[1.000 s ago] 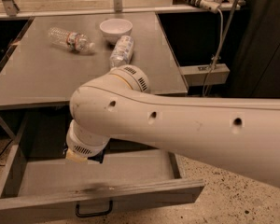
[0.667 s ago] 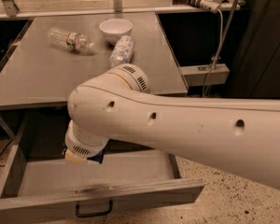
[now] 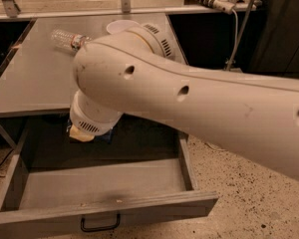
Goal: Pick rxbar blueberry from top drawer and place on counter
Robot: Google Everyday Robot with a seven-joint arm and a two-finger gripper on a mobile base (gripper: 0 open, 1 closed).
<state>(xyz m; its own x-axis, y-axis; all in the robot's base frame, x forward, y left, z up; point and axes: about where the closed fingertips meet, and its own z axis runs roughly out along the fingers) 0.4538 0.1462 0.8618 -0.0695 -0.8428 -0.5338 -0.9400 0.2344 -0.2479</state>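
- Grey metal makes up the counter (image 3: pixel 40 78), a broad flat top that runs across the upper left of the camera view.
- A clear plastic bottle (image 3: pixel 66 38) lies on its side on the counter near the back. A white bowl (image 3: pixel 119 26) sits just beyond it, partly hidden by the arm.
- The top drawer (image 3: pixel 104 183) is pulled well out below the counter's front edge. Its grey floor is bare toward the front, and its black loop handle (image 3: pixel 99 225) hangs on the front panel.
- The robot's white arm (image 3: pixel 189 98) reaches in from the right and fills most of the view, bending down over the rear of the drawer.
- The gripper (image 3: pixel 84 132) is below the ribbed wrist, at the shadowed back-left of the drawer. Only a tan part of it shows, so I cannot tell whether it is wide or narrow, but it seems to be holding the rxbar blueberry.
- A sliver of dark blue (image 3: pixel 105 137), seemingly the rxbar blueberry, shows just beside that tan part at the drawer's back. The wrist hides the rest.
- A white power strip (image 3: pixel 212 0) and its cable are at the upper right, above a speckled floor (image 3: pixel 249 193).
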